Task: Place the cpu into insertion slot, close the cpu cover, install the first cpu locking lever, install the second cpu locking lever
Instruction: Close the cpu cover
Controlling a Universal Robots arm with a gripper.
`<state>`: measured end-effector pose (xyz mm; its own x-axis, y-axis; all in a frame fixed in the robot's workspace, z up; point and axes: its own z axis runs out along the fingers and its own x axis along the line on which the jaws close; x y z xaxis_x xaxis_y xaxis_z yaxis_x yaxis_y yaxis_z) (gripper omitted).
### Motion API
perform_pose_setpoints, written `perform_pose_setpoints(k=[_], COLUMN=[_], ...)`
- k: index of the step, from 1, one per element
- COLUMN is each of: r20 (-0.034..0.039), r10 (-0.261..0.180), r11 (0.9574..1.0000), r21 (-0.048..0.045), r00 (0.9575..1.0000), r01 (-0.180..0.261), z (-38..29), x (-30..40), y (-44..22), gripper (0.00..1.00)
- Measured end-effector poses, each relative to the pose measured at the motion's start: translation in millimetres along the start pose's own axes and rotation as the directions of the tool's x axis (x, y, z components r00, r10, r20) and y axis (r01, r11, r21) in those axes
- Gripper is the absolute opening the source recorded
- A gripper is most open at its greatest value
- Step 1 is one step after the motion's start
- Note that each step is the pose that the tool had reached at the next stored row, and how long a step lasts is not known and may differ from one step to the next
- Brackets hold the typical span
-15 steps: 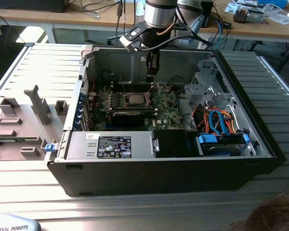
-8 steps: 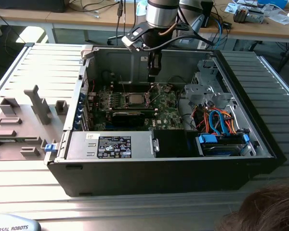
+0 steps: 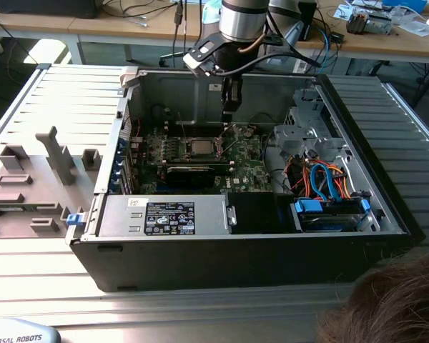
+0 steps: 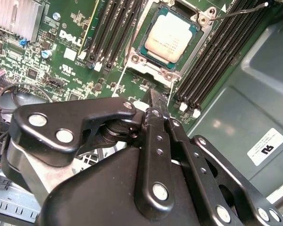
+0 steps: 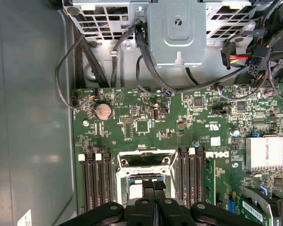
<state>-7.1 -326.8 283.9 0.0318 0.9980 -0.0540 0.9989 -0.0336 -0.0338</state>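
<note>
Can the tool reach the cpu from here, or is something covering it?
Likely yes. The cpu lies bare in the insertion slot, its metal top uncovered, and the shut tool hangs close by the slot's edge with no cable between them.

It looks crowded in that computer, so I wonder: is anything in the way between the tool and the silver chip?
Nothing visible is. The tool hangs close above the cpu, whose bare top lies in the insertion slot, with open air between them.
</note>
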Motion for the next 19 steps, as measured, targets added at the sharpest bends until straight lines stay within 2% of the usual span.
perform_pose_setpoints(k=[19], r20=[0.0001], r10=[0.000], r11=[1.0000], r21=[0.0000], r00=[1.0000], r01=[0.000], z=[0.7], x=[0.5], y=[13.6], gripper=[0.11])
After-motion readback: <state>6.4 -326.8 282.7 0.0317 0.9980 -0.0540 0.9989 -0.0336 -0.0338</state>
